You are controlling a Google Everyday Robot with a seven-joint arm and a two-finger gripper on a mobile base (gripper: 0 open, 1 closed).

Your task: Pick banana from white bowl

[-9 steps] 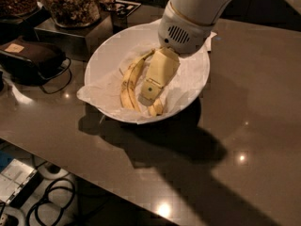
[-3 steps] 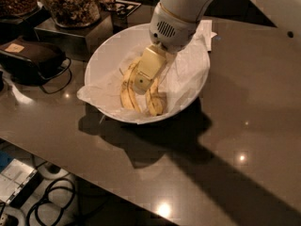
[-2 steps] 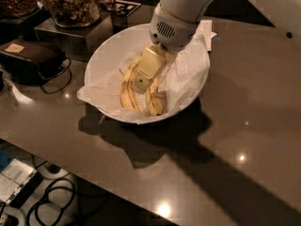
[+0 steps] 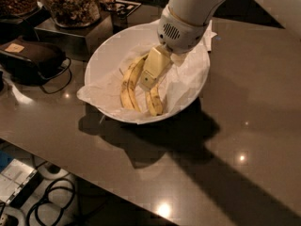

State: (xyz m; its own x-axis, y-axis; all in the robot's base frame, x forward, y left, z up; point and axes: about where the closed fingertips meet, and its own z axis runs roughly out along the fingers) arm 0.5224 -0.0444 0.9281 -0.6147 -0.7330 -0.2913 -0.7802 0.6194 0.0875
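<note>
The white bowl [image 4: 106, 55], lined with crinkled white paper, stands at the middle of the dark counter. Yellow bananas lie in it side by side. A long curved banana [image 4: 127, 86] lies on the left. The banana [image 4: 154, 101] with brown streaks lies on the right, and only its lower end shows. My gripper [image 4: 148, 81] reaches down into the bowl from the upper right. It sits on or just above the upper part of the right banana and hides it. The white wrist [image 4: 181, 29] hangs over the bowl's far rim.
A dark case with a cable [image 4: 30, 58] lies left of the bowl. Glass jars of snacks [image 4: 70, 4] stand on a metal box at the back left. The counter's front edge [image 4: 94, 173] runs diagonally, with cables on the floor below.
Compared with 3 s ago the gripper sits slightly further left over the bananas. Over the last second it has hardly moved. The bananas lie as before.
</note>
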